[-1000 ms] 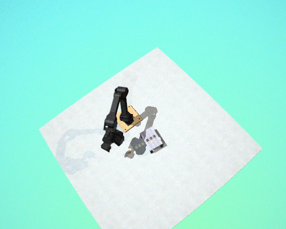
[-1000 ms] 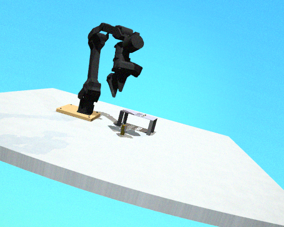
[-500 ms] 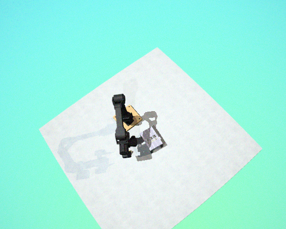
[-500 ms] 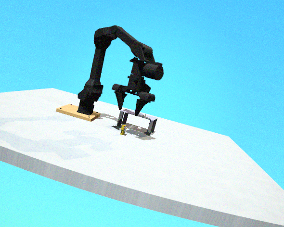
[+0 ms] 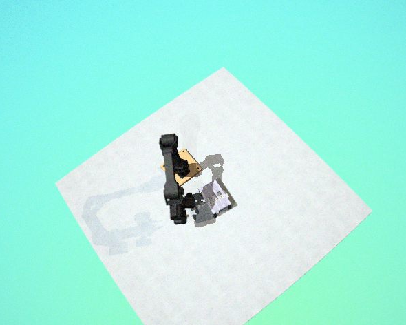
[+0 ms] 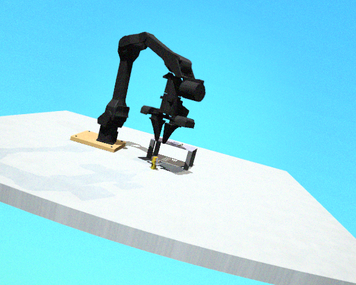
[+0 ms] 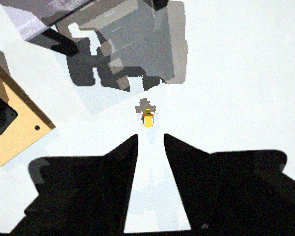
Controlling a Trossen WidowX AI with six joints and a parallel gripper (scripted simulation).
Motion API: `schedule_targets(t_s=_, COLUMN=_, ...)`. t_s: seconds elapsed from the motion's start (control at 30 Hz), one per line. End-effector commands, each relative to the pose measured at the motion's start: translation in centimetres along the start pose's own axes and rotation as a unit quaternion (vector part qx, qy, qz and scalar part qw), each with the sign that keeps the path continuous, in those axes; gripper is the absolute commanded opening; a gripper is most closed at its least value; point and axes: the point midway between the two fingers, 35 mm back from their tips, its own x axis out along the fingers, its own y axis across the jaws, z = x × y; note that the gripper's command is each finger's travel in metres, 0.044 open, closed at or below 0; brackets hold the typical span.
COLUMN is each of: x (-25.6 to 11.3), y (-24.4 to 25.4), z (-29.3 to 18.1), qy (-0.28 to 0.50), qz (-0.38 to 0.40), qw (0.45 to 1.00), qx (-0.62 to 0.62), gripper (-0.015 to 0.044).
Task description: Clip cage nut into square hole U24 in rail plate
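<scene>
The cage nut (image 6: 154, 162) (image 7: 148, 120), small and yellow with a little grey at its side, stands on the table beside the rail plate. The arm hides most of it in the top view. My gripper (image 6: 160, 142) (image 7: 150, 137) points down above the nut, its fingers parted by a narrow gap with nothing between them. In the wrist view the nut shows just beyond the fingertips, roughly in line with the gap. The rail plate (image 5: 224, 201) (image 6: 189, 148) (image 7: 21, 20) is pale lilac and raised on dark legs. Its hole markings are too small to read, so I cannot tell which is U24.
The wooden base board (image 5: 190, 177) (image 6: 89, 140) (image 7: 20, 131) of the arm lies near the rail plate. The plate's dark legs (image 6: 189, 159) stand close to the nut. Shadows of the arm and plate fall across the white table (image 5: 266, 167) (image 6: 233, 198).
</scene>
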Motion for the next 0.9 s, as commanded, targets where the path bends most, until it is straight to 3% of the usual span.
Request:
schedule_targets(t_s=0.0, x=0.0, y=0.0, z=0.1, qy=-0.002, qz=0.001, qw=1.0, qx=-0.003, gripper=0.012)
schedule_targets(t_s=0.27, x=3.4, y=0.0, z=0.1, qy=-0.002, qz=0.001, qw=1.0, qx=-0.002, gripper=0.012)
schedule_targets(t_s=0.87, x=5.6, y=0.0, z=0.1, qy=-0.002, qz=0.001, qw=1.0, qx=-0.002, gripper=0.012)
